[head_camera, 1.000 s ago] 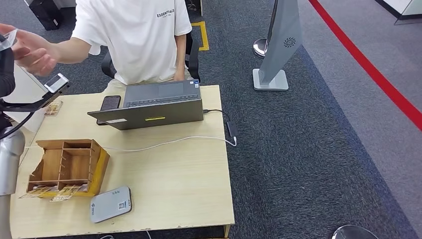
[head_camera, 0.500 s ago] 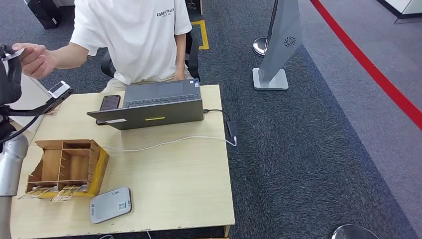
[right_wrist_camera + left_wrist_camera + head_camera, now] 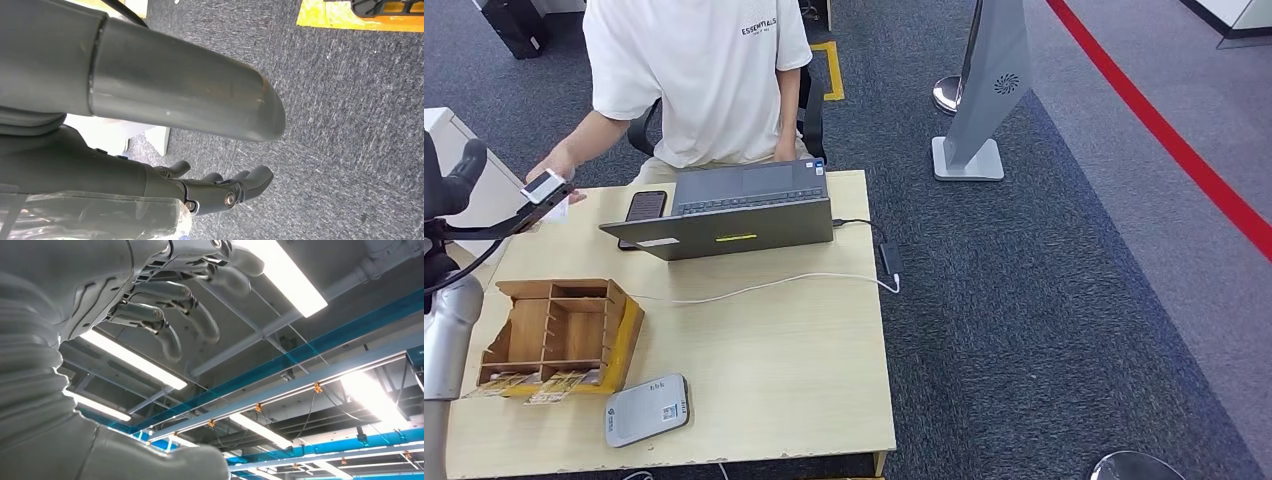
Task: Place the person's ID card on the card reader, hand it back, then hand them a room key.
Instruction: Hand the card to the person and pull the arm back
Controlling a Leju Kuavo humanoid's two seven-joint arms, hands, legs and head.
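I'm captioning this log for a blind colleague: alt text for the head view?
A person in a white T-shirt sits behind a wooden table holding a laptop, a phone, a wooden organizer box and a grey card reader.

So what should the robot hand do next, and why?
Probably lower the left robot hand toward the wooden box for a room key: that hand is raised and holds nothing, the card reader is bare, and cards lie at the box's front.
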